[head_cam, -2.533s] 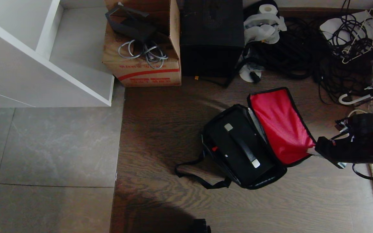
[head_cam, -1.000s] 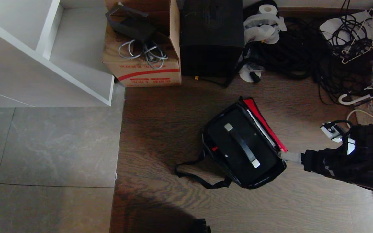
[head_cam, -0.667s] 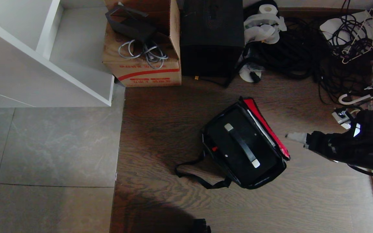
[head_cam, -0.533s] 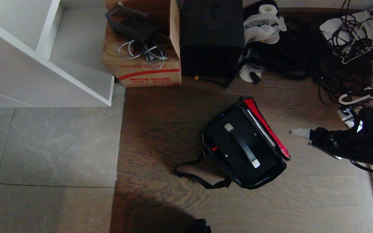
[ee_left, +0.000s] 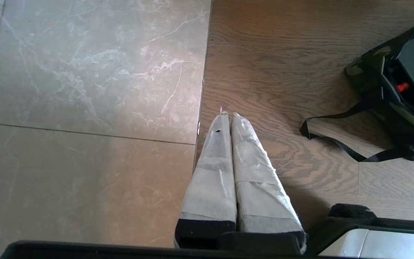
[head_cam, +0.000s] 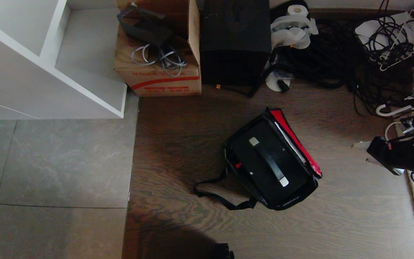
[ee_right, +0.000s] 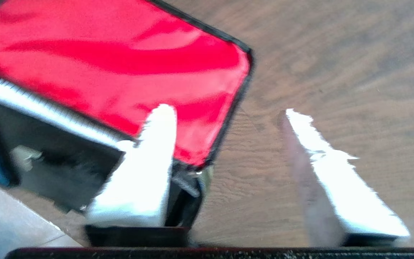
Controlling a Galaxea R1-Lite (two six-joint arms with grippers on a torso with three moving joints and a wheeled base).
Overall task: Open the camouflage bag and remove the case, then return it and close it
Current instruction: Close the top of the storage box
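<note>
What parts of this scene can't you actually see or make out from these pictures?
- Inside of the camouflage bag: in the head view the case fills it.
- Bag's far half: cut off by the left wrist view's edge.
- Right tool: wrist view blurred; head view shows it at the picture's edge.
- Printing on the cardboard box: too small.

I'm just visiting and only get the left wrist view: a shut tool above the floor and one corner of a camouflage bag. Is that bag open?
Observer: Yes. The head view shows the boxy camouflage fabric bag's red-lined lid standing up along one long side.
Operator: Anything inside?
Observer: A flat black hard case with a strap handle lies in it.
Operator: Where's the other arm?
Observer: The right tool is off to the bag's right, apart from it, fingers spread and empty.
</note>
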